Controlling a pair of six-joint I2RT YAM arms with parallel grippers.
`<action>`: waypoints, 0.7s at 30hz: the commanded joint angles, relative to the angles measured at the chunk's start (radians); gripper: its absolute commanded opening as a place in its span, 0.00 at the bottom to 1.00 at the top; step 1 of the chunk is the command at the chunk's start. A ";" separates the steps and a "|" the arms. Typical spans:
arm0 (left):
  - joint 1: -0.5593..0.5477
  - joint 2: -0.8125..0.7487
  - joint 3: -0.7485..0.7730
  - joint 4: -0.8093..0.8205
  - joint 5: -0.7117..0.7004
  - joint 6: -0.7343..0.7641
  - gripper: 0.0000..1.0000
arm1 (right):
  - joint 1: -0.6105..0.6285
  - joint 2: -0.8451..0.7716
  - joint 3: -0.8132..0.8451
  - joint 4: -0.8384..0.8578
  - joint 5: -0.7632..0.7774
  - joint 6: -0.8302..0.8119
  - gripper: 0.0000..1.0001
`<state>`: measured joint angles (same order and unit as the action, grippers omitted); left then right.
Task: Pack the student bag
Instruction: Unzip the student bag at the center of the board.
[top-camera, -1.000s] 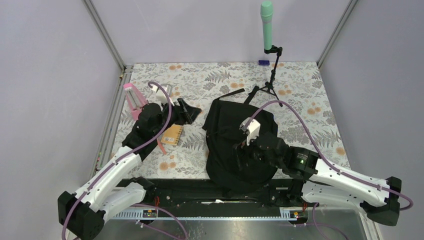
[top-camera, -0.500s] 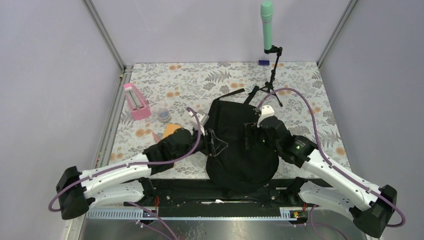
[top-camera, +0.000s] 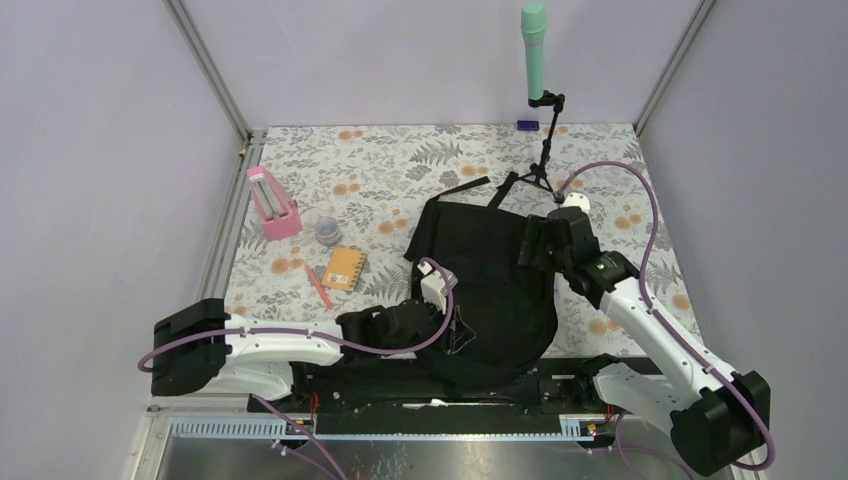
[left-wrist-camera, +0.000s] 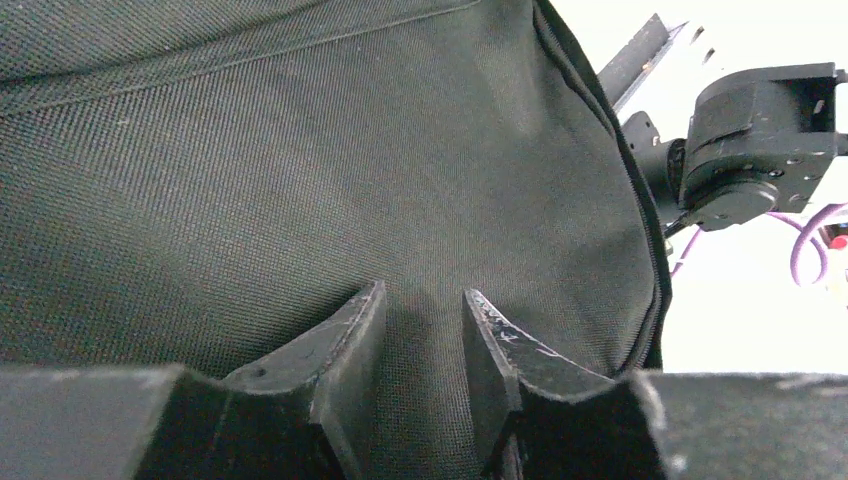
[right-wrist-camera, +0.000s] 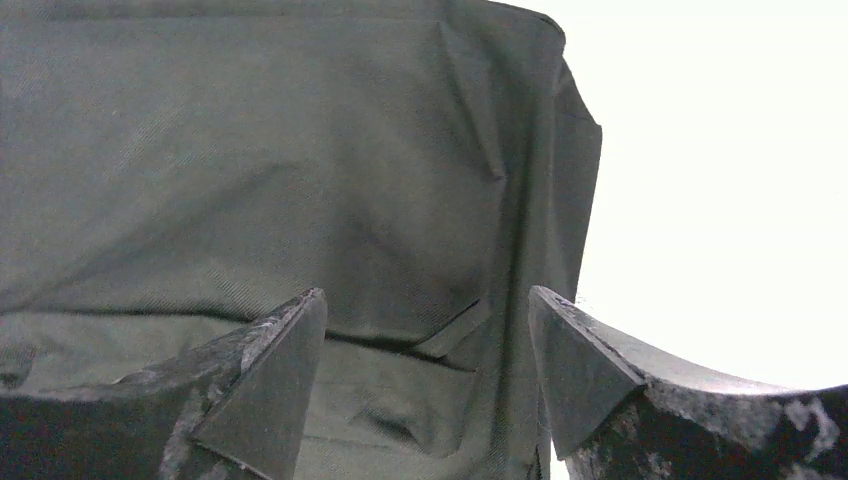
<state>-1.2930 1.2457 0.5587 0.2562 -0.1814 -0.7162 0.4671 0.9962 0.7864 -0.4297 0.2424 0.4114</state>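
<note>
The black bag (top-camera: 490, 285) lies flat in the middle of the tabletop (top-camera: 400, 160), close to the 6 o'clock edge. Its straps point to 12 o'clock.

A second ago the left arm was far over at 9 o'clock, above the orange notebook (top-camera: 345, 268). Now it has swung across, and the left gripper (top-camera: 455, 327) is over the bag at about 7 o'clock. The notebook and the red pen (top-camera: 318, 288) beside it lie where they were, so the arm took nothing with it.

The right gripper (top-camera: 533, 240) has moved too. It was over the middle of the bag, and now it is at the bag's edge at about 2 o'clock.

In the left wrist view, the left fingers (left-wrist-camera: 350, 335) are close together with only a small gap. They are above the black cloth. They do not pinch it yet.

The right fingers (right-wrist-camera: 275, 375) are wide apart and hold nothing. The bag's edge lies by the right-hand one.

I think both arms are getting ready to grab the bag and pull it open. Nothing seems to be packed so far. The notebook, the pen, the small jar (top-camera: 327, 231) and the pink holder (top-camera: 270, 205) wait on the tabletop.
</note>
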 joint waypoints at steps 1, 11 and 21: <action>-0.051 0.013 -0.018 0.040 -0.085 -0.011 0.35 | -0.081 0.006 -0.013 0.052 -0.094 0.055 0.79; -0.112 0.064 0.091 0.135 -0.078 0.105 0.44 | -0.154 0.110 -0.030 0.094 -0.137 0.102 0.70; -0.163 0.141 0.160 0.219 0.171 0.276 0.70 | -0.160 0.119 -0.063 0.092 -0.205 0.135 0.57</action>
<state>-1.4391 1.3483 0.6685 0.4057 -0.1455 -0.5377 0.3119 1.1404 0.7399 -0.3531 0.0734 0.5148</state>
